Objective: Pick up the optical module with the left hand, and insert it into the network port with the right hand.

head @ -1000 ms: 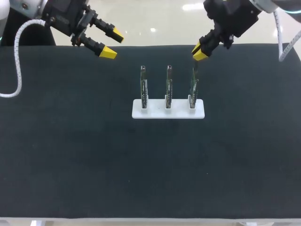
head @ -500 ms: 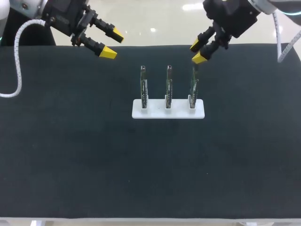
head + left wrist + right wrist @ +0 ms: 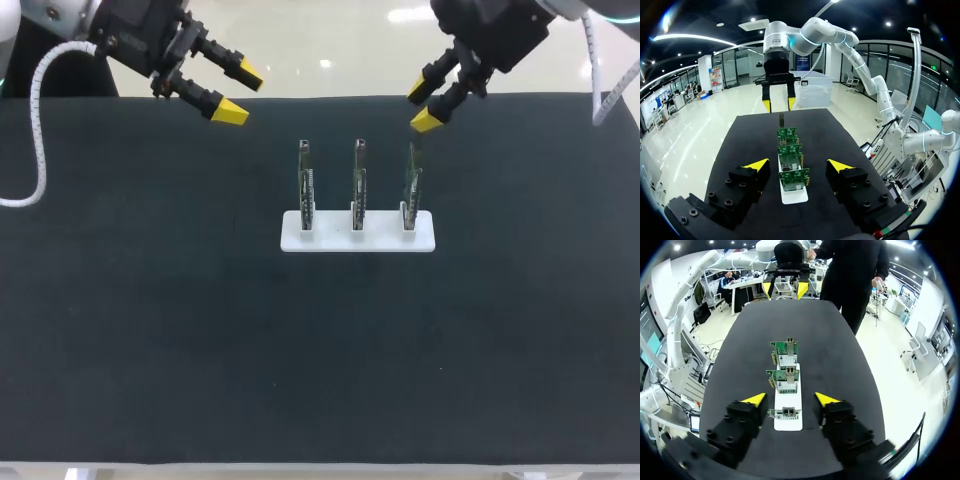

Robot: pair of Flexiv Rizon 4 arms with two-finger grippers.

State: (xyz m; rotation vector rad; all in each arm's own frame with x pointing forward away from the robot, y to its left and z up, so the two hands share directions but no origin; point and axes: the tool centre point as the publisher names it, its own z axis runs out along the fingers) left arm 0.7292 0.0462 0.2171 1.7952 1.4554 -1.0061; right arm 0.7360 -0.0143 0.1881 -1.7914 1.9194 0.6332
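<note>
Lining white base (image 3: pixel 330 236), three upright boards (image 3: pixel 358 185)

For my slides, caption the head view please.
Both open, left gripper and right gripper hang over a black table; three circuit boards stand upright in a white holder.

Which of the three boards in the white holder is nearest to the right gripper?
The right-end board, just beneath the open right gripper. The middle board and the left board stand farther off along the white holder.
</note>
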